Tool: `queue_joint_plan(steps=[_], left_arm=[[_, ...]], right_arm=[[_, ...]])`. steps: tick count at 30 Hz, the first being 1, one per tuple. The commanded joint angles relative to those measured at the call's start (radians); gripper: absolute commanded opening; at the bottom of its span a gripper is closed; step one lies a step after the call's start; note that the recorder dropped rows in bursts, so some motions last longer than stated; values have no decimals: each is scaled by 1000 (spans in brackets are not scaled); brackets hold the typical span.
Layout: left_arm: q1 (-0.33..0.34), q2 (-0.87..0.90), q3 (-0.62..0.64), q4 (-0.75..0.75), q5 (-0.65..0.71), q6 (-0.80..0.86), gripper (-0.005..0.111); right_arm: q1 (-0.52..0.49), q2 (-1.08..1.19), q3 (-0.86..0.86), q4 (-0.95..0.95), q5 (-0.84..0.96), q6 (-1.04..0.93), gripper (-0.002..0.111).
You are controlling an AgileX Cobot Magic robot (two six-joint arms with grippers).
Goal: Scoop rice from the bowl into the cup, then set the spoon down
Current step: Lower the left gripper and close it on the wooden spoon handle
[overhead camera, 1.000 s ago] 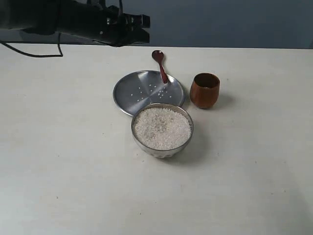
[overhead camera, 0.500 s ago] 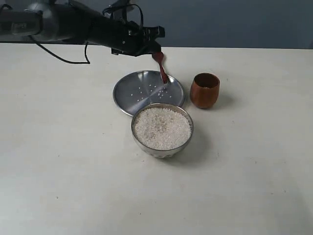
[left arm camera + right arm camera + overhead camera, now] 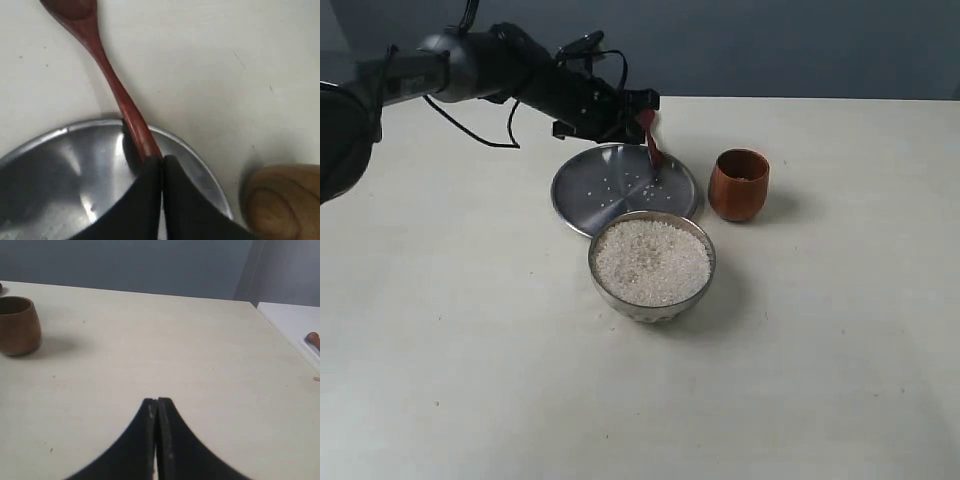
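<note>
The dark wooden spoon (image 3: 654,152) lies with its handle on the steel plate's rim and its head (image 3: 75,7) on the table beyond it. My left gripper (image 3: 640,115) hovers over the spoon, hiding the head in the exterior view. In the left wrist view its jaws (image 3: 161,160) are pressed together, and the handle (image 3: 131,117) runs under one fingertip rather than between them. The steel bowl (image 3: 618,290) holds a mound of rice (image 3: 652,260) at the centre. The wooden cup (image 3: 738,183) stands to its right. My right gripper (image 3: 157,401) is shut on nothing over bare table, with the cup (image 3: 17,325) far off.
The flat steel plate (image 3: 600,190) with a few stray grains lies behind the bowl. The left arm and its cable stretch in from the back left. A white surface with a red-handled object (image 3: 312,338) lies past the table's edge in the right wrist view.
My left arm has swung in from the back left and come down over the spoon's head end. The spoon, bowl and cup have not moved.
</note>
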Motion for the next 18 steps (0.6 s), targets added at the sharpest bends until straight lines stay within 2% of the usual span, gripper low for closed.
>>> queue_joint_plan(steps=[1,3,5,10,18], left_arm=[[-21,35,-51,-9,2,-5,29],[-22,48,-55,-14,1,-5,40],[-22,59,-55,-14,1,-8,45],[-24,64,-55,-17,-46,-6,45],[-36,103,-55,-64,-50,0,45]], right_arm=[[-6,-4,4,-7,-11,-6,0],[-6,-4,4,-7,-11,-6,0],[-6,-4,4,-7,-11,-6,0],[-6,-4,4,-7,-11,-6,0],[-6,-4,4,-2,-13,-6,0]])
